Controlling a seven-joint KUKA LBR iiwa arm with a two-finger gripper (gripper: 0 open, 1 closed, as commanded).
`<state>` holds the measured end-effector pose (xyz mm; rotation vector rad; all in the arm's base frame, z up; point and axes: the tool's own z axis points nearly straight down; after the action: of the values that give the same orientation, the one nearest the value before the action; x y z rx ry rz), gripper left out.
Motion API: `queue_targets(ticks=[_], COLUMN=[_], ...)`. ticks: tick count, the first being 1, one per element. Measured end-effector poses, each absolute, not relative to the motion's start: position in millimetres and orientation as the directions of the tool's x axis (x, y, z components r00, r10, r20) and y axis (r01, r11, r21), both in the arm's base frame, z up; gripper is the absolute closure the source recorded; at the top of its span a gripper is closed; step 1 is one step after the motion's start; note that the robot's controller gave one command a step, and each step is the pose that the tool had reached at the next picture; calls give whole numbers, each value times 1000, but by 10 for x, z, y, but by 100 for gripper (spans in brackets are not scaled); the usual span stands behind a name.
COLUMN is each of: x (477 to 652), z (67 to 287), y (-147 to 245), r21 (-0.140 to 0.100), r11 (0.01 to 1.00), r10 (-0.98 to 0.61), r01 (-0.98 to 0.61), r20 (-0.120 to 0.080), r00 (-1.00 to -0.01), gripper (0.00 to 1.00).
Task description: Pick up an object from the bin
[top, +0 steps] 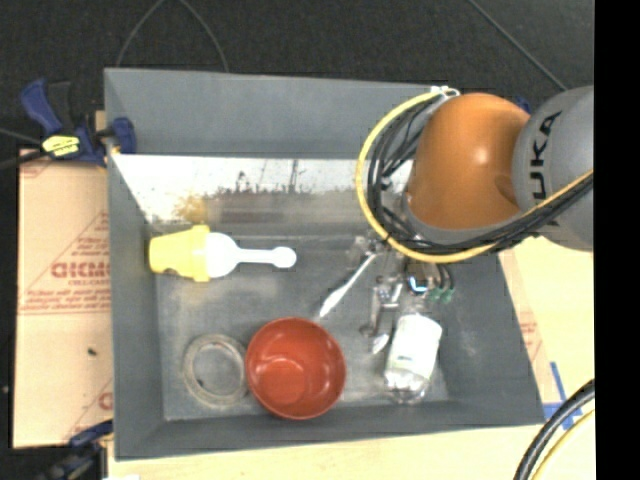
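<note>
My gripper (350,328) hangs low over the right half of the bin, under the orange wrist cover. Its two metal fingers are spread apart and open, with only bin floor showing between them. One finger (343,290) slants left towards the red bowl (295,368). The other finger (378,318) points down, just left of a white cylindrical thing with a clear end (412,353) that lies at the bin's lower right. The red bowl stands upright at the front middle, just below and left of the fingertips.
A clear round ring or lid (215,368) lies left of the bowl. A yellow-headed tool with a white handle (215,254) lies at the back left. The arm and its cables cover the bin's back right corner.
</note>
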<state>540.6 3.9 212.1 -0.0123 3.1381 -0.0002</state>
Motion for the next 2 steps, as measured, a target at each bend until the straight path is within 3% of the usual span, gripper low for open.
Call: queue_targets(ticks=[1, 2], x=[5406, 5600], z=[2121, 1528], y=[39, 335], r21=[0, 0], r11=[1000, 989], r10=[-8, 150], r01=[-8, 150], r20=[-4, -2], r00=[-1000, -989], gripper=[0, 0])
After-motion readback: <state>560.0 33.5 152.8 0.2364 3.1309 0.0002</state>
